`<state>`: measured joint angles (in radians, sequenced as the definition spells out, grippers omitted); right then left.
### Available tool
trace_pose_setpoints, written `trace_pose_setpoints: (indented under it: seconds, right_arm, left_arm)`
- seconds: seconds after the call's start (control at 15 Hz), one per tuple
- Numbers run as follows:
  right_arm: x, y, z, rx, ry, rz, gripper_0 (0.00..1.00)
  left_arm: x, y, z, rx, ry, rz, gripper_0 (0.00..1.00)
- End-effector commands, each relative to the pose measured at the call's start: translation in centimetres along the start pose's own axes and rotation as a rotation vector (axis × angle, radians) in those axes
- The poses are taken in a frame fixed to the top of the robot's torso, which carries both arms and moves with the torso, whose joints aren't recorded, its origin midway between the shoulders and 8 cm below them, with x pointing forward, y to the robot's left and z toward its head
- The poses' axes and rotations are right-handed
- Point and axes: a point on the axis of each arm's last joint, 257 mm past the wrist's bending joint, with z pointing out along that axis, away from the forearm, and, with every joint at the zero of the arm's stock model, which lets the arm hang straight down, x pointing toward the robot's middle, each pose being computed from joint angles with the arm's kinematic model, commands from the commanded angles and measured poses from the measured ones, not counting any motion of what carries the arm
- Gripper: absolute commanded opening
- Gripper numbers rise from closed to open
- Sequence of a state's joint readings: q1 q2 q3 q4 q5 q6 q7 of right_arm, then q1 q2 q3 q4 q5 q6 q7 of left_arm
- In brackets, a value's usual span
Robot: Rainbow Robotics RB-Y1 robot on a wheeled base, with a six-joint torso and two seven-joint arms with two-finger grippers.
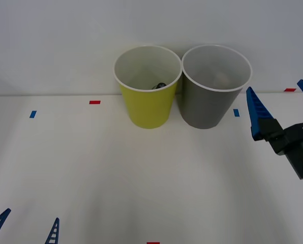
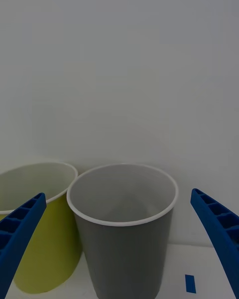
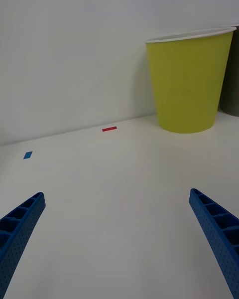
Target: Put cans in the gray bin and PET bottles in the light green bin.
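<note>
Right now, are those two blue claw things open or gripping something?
Left gripper: open, empty, low over the white table.
Right gripper: open, empty, raised beside the round dark gray plastic bin.

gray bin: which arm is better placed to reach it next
Right. The right tool hangs open just beside the gray bin, facing it; the left tool is open, low, farther back, on the light green bin's side.
</note>
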<state>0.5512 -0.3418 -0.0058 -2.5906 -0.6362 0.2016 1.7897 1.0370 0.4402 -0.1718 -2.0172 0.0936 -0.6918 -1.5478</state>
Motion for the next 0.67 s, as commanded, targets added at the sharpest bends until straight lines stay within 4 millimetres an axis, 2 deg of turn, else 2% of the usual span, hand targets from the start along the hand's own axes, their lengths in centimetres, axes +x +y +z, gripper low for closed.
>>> trace_pose_setpoints:
  seconds: [0.07,0.2,0.33,0.53,0.67]
  right_arm:
    - [4.5,-0.6,-1.3,0.059,0.02,0.022,1.0]
    - [7.5,-2.0,-2.5,0.12,0.016,-0.056,1.0]
    - [8.9,-2.6,-3.8,0.144,0.049,-0.127,1.0]
    - [11.2,-3.9,-6.9,0.209,0.078,-0.161,1.0]
    - [12.7,-4.5,-9.2,0.231,0.058,-0.278,1.0]
  left_arm:
    - [0.0,0.0,0.0,0.0,0.0,0.0,1.0]
    - [0.0,0.0,0.0,0.0,0.0,0.0,1.0]
    - [0.0,0.0,0.0,0.0,0.0,0.0,1.0]
    - [0.0,0.0,0.0,0.0,0.0,0.0,1.0]
    - [0.0,0.0,0.0,0.0,0.0,0.0,1.0]
